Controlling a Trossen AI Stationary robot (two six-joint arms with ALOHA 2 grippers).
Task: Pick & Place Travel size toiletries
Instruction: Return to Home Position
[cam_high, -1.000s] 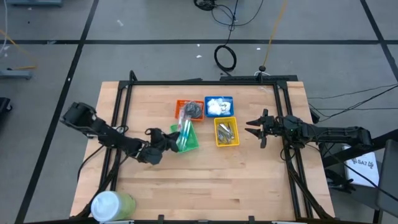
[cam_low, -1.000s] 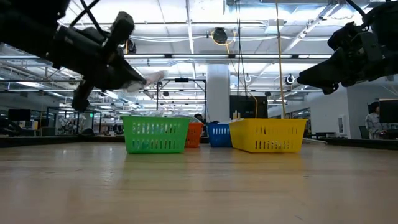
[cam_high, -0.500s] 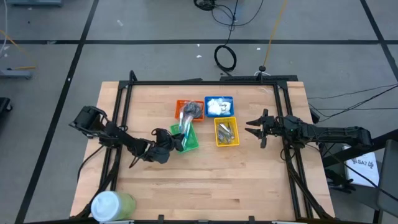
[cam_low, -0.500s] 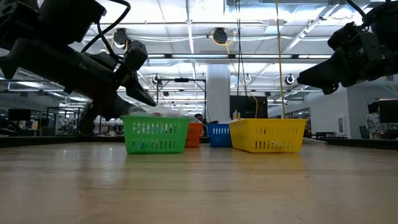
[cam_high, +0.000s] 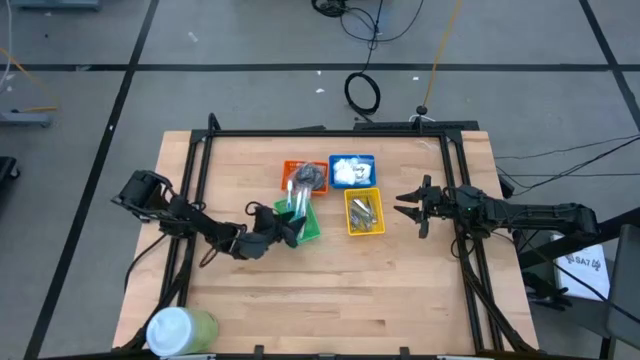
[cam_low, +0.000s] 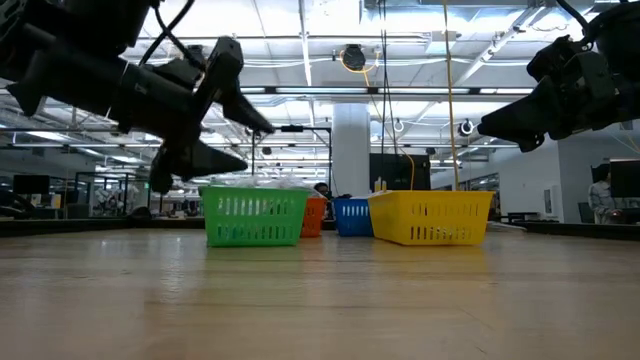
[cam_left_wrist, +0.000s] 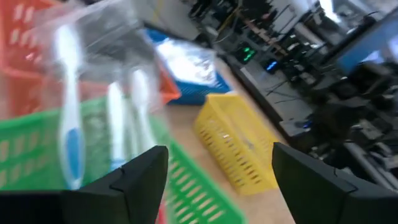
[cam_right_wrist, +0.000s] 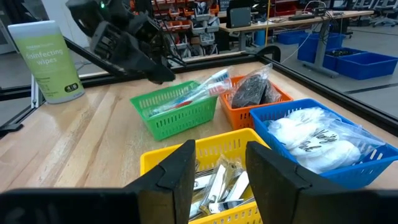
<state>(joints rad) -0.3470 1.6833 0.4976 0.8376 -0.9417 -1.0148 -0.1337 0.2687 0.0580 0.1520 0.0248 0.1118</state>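
Slim toothbrushes in clear packets (cam_high: 297, 203) lie slanted in the green basket (cam_high: 310, 228), their upper ends reaching over the orange basket (cam_high: 292, 168), which holds a dark bundle in a clear bag. White puffy packets (cam_high: 350, 171) fill the blue basket, and silver clippers (cam_high: 363, 213) lie in the yellow basket. My left gripper (cam_high: 285, 225) hovers open at the green basket's left end, just above its rim (cam_low: 255, 192), with the toothbrushes (cam_left_wrist: 71, 124) straight ahead of it. My right gripper (cam_high: 400, 205) hangs open and empty in the air to the right of the yellow basket (cam_right_wrist: 186, 155).
A big white-and-green tub (cam_high: 180, 330) stands at the table's near left corner. The four baskets cluster at the table's middle, toward the far side. Bare wood (cam_high: 340, 290) lies between them and the near edge. A black frame (cam_high: 330, 133) runs around the table.
My left gripper has moved toward the table's right, to the green basket, dipping to its rim. It has opened and let go of a toothbrush packet, which now lies in the green basket with the others.
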